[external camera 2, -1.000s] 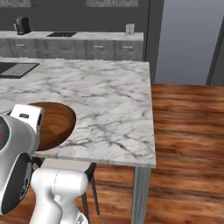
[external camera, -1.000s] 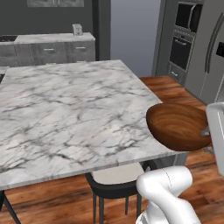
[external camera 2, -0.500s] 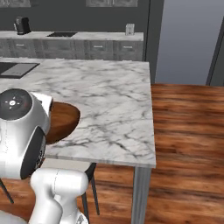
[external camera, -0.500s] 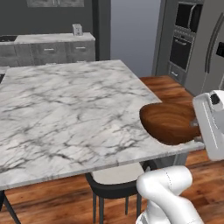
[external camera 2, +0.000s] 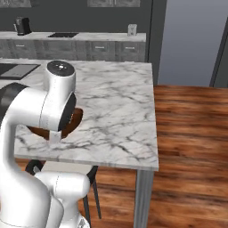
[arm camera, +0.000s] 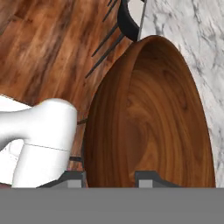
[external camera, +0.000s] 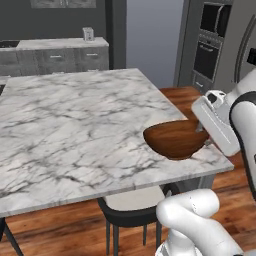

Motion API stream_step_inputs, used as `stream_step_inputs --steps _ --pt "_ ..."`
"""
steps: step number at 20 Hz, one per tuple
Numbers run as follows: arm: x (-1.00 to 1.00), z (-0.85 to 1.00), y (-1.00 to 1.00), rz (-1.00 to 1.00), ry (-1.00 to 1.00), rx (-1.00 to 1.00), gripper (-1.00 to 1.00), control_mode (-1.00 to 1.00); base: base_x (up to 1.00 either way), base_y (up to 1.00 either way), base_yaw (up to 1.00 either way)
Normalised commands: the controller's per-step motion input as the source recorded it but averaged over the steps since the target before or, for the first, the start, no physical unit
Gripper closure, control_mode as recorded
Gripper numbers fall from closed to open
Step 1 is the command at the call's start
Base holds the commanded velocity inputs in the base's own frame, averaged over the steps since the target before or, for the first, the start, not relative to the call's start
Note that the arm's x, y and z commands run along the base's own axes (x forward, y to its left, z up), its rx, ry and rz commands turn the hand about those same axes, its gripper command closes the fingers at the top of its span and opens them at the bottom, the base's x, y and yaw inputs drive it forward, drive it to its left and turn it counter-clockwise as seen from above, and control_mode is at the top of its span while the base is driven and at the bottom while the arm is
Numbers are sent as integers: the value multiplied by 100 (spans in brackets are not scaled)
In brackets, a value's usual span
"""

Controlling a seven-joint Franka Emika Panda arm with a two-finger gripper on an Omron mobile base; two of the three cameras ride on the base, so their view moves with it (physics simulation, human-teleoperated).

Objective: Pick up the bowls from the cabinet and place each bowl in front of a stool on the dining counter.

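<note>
The gripper (arm camera: pixel 109 177) is pinching the rim of the wooden bowl (external camera: pixel 176 139), one finger inside and one outside, carrying it tilted above the near corner of the dining counter (external camera: pixel 75 130). Below that edge a stool (external camera: pixel 132 202) is waiting, so the bowl is hanging about where it likely belongs.

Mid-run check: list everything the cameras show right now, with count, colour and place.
wooden bowl: one, reddish-brown, held over the near right corner of the dining counter
dining counter: one, white marble-veined, centre of both base views
stools: two, beige seat with black frame, tucked under the counter's near edge, the second only partly in view at the lower left
back counter: one, marble top over grey drawers, along the far wall
wall oven: one, black, far right
floor: brown wood, right of the counter
end effector: one, dark tips, gripping the bowl's rim
</note>
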Motion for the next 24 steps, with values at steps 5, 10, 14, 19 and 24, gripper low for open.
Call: stream_step_inputs --steps 5,10,14,19,24 --pt "64 -56 10 19 -6 1 100 -100 0 0 0" --pt "57 -43 16 14 -10 0 100 -100 0 0 0" --pt "54 -51 13 14 -3 0 100 -100 0 0 0" --pt "55 -44 3 14 0 0 100 -100 0 0 0" --pt "47 -46 14 14 -2 0 100 -100 0 0 0"
